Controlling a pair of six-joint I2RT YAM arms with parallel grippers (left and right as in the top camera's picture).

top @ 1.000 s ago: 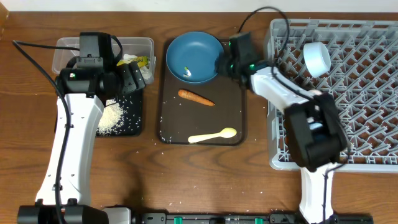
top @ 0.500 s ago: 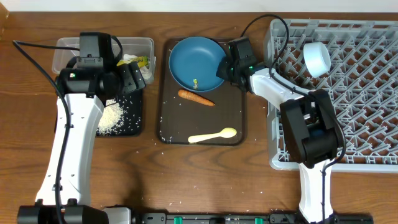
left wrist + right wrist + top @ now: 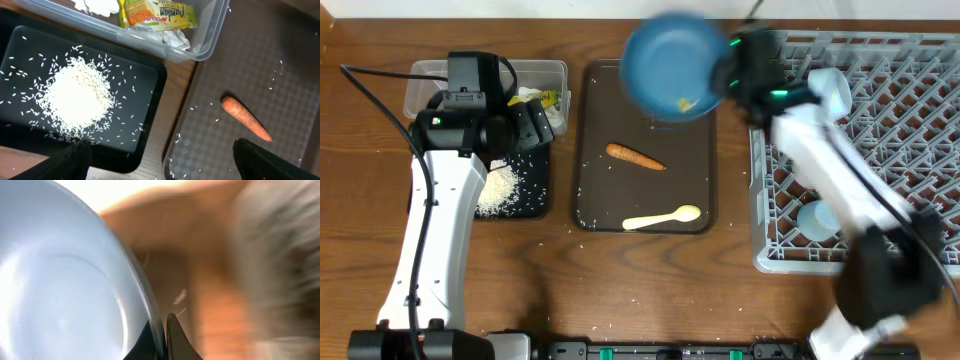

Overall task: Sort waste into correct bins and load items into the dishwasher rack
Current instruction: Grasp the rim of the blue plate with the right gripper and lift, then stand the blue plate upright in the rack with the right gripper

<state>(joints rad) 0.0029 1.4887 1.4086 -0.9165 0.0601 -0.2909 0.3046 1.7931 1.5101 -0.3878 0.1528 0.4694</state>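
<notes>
Plate (image 3: 665, 62) rim inside right tool (image 3: 161, 332)

"Apollo pandan" on snack wrapper (image 3: 160, 12)

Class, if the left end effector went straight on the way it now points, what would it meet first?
Left end effector: probably the right edge of the black tray, or the table strip beside it; depth is unclear.

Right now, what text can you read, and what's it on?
"pandan": on the snack wrapper in the clear tub.
"APOLLO": smaller line on the same wrapper, less certain.
The wrapper's other print: too small to read.
No text seen on the plate or rack.
</notes>
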